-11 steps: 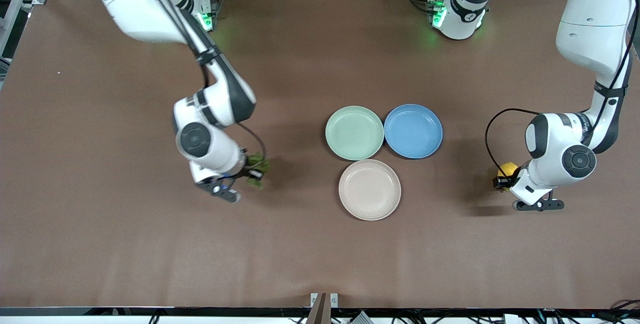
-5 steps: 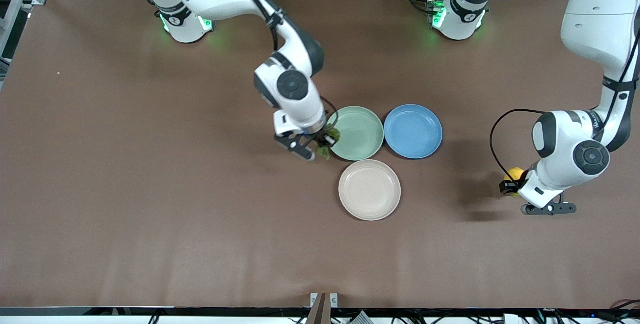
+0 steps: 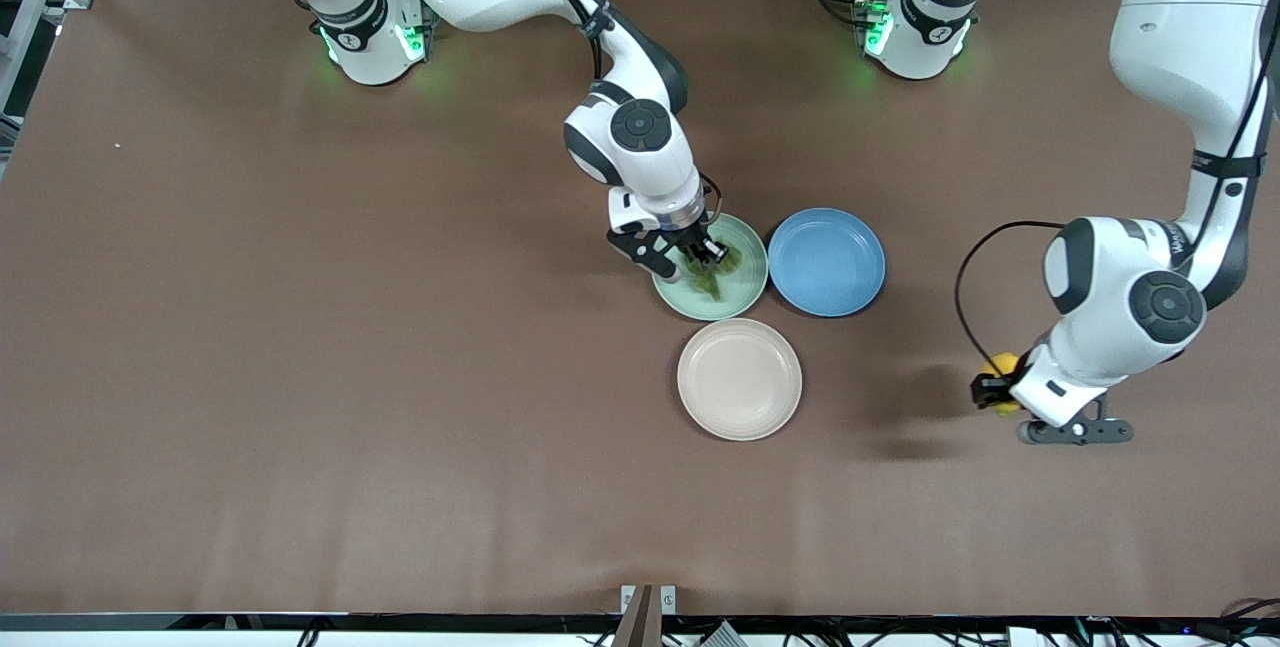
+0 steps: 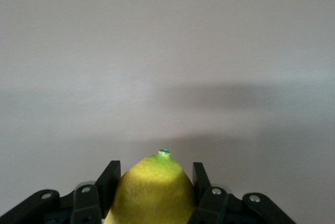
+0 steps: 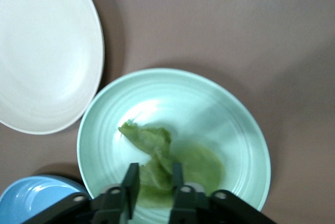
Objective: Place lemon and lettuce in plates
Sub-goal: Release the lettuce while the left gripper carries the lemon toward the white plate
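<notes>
Lettuce (image 5: pixel 154 158) over mint plate (image 5: pixel 230 114) (being released)

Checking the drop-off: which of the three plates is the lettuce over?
The mint green plate: the right gripper is releasing the lettuce above it. The beige-white plate and blue plate are bare.

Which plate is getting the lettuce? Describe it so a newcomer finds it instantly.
Three plates cluster mid-table. The mint green plate lies farther from the front camera than the beige plate, beside the blue plate, toward the right arm's end. Only it has the right gripper and lettuce over it.
</notes>
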Action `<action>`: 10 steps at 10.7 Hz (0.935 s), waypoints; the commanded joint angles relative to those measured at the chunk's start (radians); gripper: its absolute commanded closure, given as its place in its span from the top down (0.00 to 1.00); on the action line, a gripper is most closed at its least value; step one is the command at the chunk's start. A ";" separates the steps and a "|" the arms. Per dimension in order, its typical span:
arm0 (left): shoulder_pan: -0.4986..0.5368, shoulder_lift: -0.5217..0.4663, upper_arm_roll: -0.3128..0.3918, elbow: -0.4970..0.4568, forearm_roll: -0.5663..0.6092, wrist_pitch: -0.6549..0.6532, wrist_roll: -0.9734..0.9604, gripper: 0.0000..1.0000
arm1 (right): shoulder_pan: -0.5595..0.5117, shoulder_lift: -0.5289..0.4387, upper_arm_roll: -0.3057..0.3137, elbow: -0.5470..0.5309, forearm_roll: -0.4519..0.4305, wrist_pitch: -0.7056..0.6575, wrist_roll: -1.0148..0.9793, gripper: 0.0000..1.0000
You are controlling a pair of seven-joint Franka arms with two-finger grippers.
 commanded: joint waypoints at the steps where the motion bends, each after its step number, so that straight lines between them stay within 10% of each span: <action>1: -0.042 0.009 -0.037 0.012 -0.012 -0.001 -0.169 0.00 | -0.012 0.007 -0.011 0.058 -0.013 -0.044 0.016 1.00; 10: -0.465 0.191 0.010 0.156 -0.004 0.176 -0.878 0.00 | -0.365 -0.321 -0.005 0.189 0.002 -0.694 -0.728 1.00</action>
